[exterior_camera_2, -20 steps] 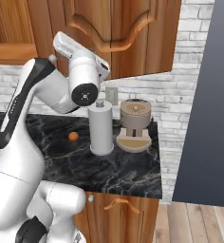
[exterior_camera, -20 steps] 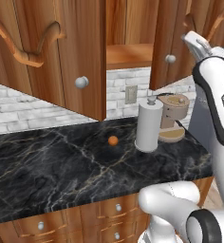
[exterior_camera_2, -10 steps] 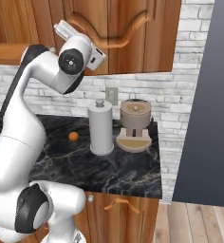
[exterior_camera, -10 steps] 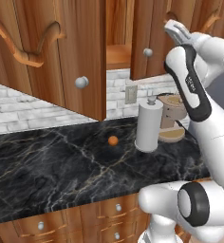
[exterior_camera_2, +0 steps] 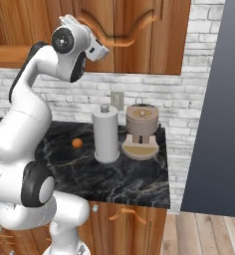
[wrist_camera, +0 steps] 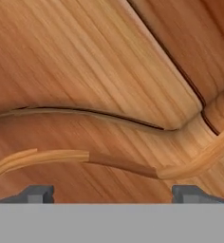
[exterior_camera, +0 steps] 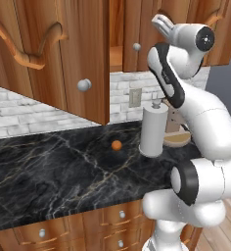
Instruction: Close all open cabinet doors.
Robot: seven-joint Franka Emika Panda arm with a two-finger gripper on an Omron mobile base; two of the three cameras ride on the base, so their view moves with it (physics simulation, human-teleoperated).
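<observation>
Tall reddish-brown wooden cabinet door with round silver knob [exterior_camera: 63, 54], swung open in the left base view: top and left side cut by the frame, carved arch shown in part.

Round tan coffee grinder [exterior_camera: 177, 138]: in full view in the right base view, beside the white paper-towel roll [exterior_camera: 153, 129].

Gripper [wrist_camera: 111, 193], hand view: just two dark fingertip stubs above the bottom band; fingers otherwise out of frame.

Small orange ball [exterior_camera_2: 77, 143] on the black marble counter [exterior_camera_2: 134, 179]: too small to identify.
</observation>
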